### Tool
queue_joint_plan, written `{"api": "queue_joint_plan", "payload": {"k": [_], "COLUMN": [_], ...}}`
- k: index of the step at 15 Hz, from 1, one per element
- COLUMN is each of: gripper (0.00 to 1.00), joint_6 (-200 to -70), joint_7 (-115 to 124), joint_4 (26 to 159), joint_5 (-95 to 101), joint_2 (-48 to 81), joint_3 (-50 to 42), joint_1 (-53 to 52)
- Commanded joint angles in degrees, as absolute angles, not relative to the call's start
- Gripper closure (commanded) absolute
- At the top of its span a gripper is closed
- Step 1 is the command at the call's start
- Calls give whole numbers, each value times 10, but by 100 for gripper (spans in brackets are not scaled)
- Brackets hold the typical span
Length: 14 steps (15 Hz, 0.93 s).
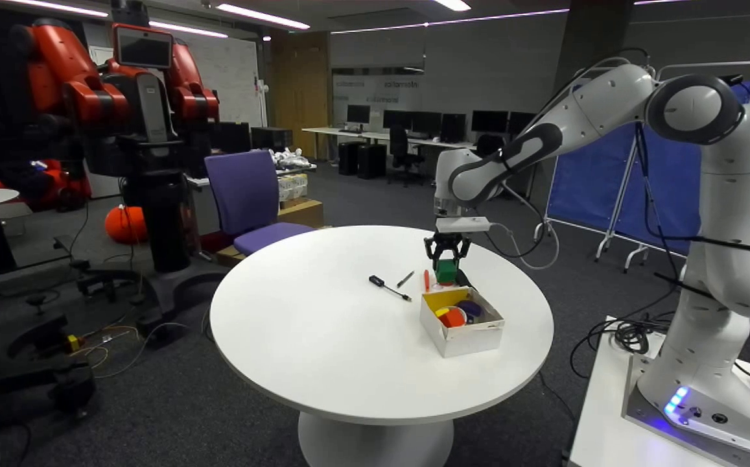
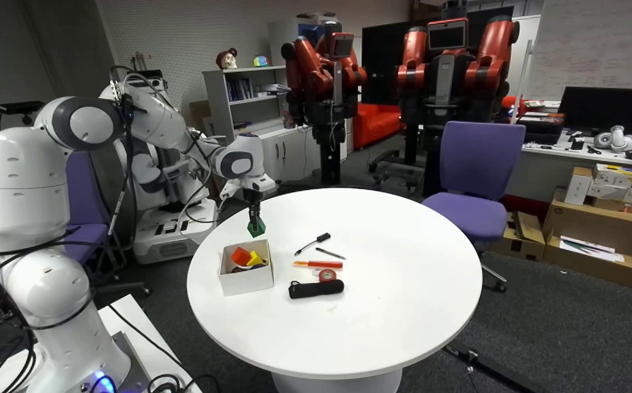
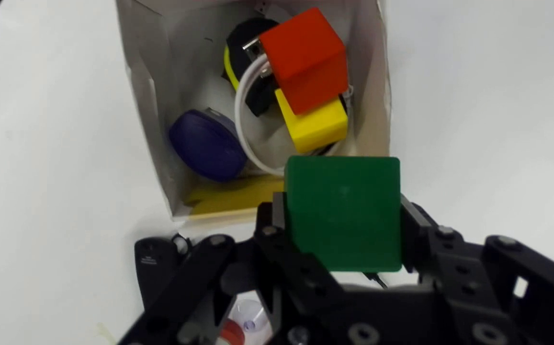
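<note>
Over the bench (image 1: pixel 297 311), nr the white box (image 2: pixel 247 282), we've the green cube (image 3: pixel 344 215) clamped in our gripper (image 1: pixel 446 261); we shd go slow, hold it lvl & not clip the box.

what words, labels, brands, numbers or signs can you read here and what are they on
"informatics", repeated on the back wall, slightly blurred
Whiteboard: faint writing, too blurred to read
Black object by the open box: white print, too small to read
Stacked boxes: print too small to read
</note>
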State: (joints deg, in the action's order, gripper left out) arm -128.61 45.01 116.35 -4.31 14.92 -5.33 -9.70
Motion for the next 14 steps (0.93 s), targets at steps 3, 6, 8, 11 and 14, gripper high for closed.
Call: {"api": "queue_joint_plan", "payload": {"k": [3, 6, 8, 11, 14], "gripper": [70, 13, 1, 0, 0], "joint_6": [-1264, -1255, -1259, -1253, -1245], "joint_7": [460, 460, 464, 509, 559], "joint_4": [1192, 1184, 1182, 1181, 1182], "joint_5": [-34, -28, -26, -2, 37], "joint_2": [154, 169, 172, 168, 156], "joint_3": [-40, -43, -46, -58, -72], "joint_1": [-78, -77, -76, -82, -74]}}
